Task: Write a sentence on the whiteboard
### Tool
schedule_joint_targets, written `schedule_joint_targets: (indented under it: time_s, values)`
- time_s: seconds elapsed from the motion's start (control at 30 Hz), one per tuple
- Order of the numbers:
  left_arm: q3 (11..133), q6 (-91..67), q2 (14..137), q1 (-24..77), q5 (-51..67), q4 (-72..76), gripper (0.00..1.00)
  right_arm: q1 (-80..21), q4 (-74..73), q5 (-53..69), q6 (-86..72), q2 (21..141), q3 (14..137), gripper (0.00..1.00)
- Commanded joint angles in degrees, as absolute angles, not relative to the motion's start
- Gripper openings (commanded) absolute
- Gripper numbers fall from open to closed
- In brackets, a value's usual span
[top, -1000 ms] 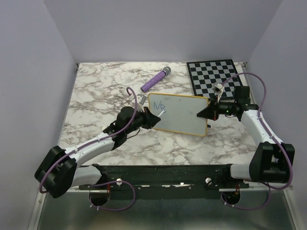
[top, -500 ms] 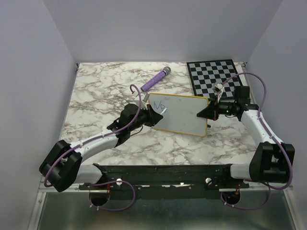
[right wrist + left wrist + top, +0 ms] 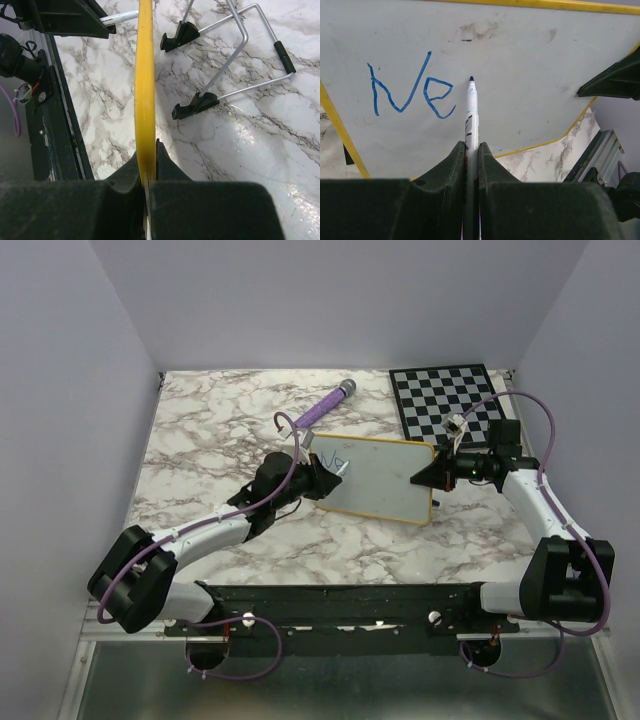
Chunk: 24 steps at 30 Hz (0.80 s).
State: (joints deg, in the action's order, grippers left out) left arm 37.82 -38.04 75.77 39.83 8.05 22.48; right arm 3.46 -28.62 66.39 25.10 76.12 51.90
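The whiteboard, white with a yellow frame, stands tilted at mid-table. Blue lettering "Ne", the start of the sentence, sits at its upper left corner. My left gripper is shut on a white marker. The marker's blue tip is just right of the "e"; I cannot tell whether it touches the surface. My right gripper is shut on the board's right yellow edge. The marker also shows in the right wrist view.
A purple cylinder lies behind the board. The black-and-white checkered board lies at the back right. Behind the whiteboard a wire stand with black feet rests on the marble top. Grey walls close three sides.
My left gripper has shifted a little farther and to the right along the board with the marker. The right arm and the board have not moved.
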Motion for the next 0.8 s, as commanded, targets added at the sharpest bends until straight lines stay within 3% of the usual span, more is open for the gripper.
schedule_joint_targets:
  time_s: [0.0, 0.77]
  values:
    - [39.55, -38.06, 76.64, 39.99, 6.94, 21.54, 0.0, 3.16, -29.88, 65.65, 26.46, 76.2, 52.73, 0.01]
    - [38.58, -38.85, 77.61, 40.08, 8.88, 18.1, 0.0, 3.16, -29.88, 65.74, 26.46, 76.03, 52.73, 0.01]
